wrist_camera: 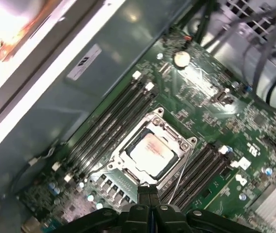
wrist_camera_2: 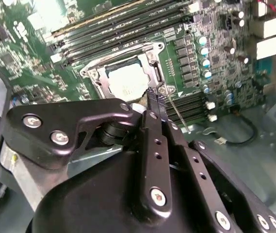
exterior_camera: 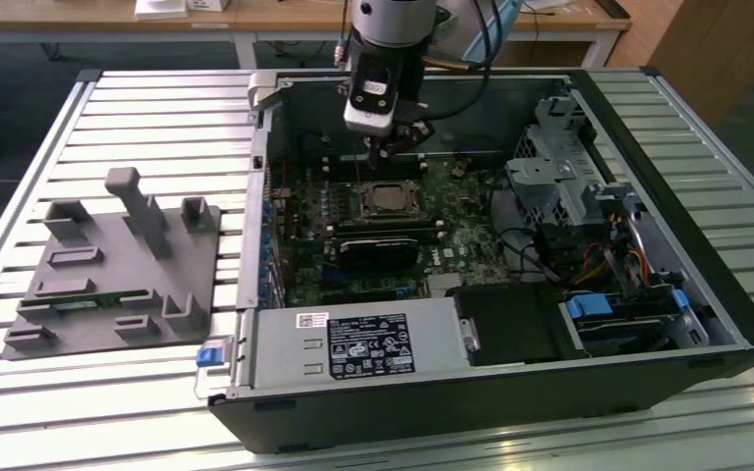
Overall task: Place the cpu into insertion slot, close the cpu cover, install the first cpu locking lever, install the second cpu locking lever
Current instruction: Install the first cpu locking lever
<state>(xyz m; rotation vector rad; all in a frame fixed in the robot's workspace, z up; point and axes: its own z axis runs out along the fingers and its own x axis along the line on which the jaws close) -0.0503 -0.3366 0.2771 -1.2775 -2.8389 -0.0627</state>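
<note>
The cpu (wrist_camera: 152, 149) lies pale and square in the insertion slot (exterior_camera: 384, 199) on the green board. Around it the cpu cover (wrist_camera: 172, 135) is down flat, its window framing the chip. A thin wire locking lever (wrist_camera: 182, 170) stands steeply up off the board at one corner of the socket. In the second wrist view the cpu (wrist_camera_2: 125, 80) lies just beyond my gripper (wrist_camera_2: 154, 94), whose black fingers are shut together with nothing between them, tips at the cover's corner beside the lever (wrist_camera_2: 176, 111). In the exterior view my gripper (exterior_camera: 380, 157) hangs just above the socket's far edge.
Black memory slots (wrist_camera: 108, 121) flank the socket on both sides. A black heatsink block (exterior_camera: 380, 245) lies nearer the case front, and a drive cage with cables (exterior_camera: 573, 186) is at the exterior view's right. A grey fixture (exterior_camera: 115, 265) sits on the slatted table outside the case.
</note>
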